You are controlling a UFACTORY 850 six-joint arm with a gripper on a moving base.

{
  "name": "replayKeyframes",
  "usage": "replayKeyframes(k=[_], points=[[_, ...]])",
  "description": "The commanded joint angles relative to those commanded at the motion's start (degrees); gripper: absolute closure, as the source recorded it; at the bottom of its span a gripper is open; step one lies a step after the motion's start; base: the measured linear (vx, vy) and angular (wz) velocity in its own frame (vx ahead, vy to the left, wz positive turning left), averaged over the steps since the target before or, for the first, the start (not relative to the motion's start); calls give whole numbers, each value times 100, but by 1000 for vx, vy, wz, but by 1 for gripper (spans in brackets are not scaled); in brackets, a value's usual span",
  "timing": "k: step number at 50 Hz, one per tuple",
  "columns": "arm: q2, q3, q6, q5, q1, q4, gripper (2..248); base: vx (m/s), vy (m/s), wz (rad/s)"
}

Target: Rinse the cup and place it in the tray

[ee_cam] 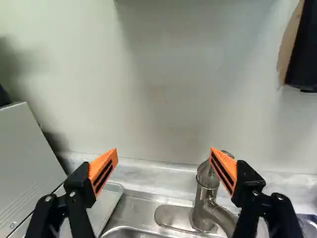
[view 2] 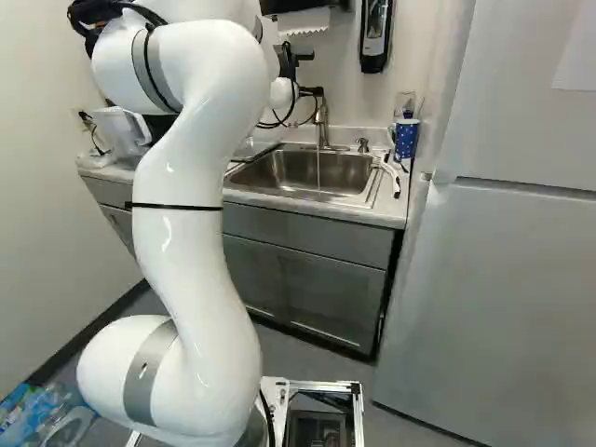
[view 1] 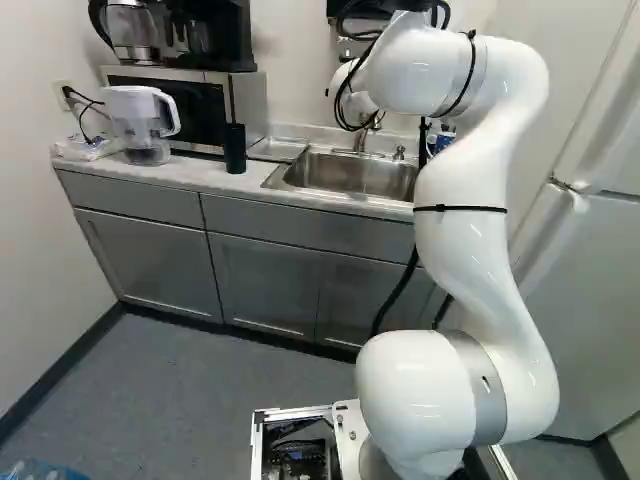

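Behind the arm in the right base view, only a dark part of my gripper (view 2: 291,60) shows above the sink. In the wrist view the gripper (ee_cam: 164,151) stands wide open, nothing between its orange pads. Beyond one fingertip rises the faucet (ee_cam: 204,198); a thin stream falls from it in the right base view. A flat metal tray (ee_cam: 110,201) lies beside the sink, next to the microwave. A dark cup (view 1: 235,148) stands upright on the counter, before the microwave. At the sink's other side is a blue dotted cup (view 2: 406,138). Which cup is meant, I cannot tell.
The sink (view 2: 303,172) is set into the counter. A water pitcher (view 1: 143,125) and microwave (view 1: 240,100) stand at the left, a coffee maker on top. A soap pump (view 2: 362,145) is beside the faucet, a fridge (view 2: 503,279) at the right. Bottles (view 2: 42,414) lie low at the left.
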Motion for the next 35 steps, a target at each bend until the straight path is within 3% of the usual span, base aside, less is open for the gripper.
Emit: replayKeyframes(k=[13,35], points=[[75,95,0,0,32,0,3,0,0,0],[602,751,0,0,219,0,3,0,0,0]])
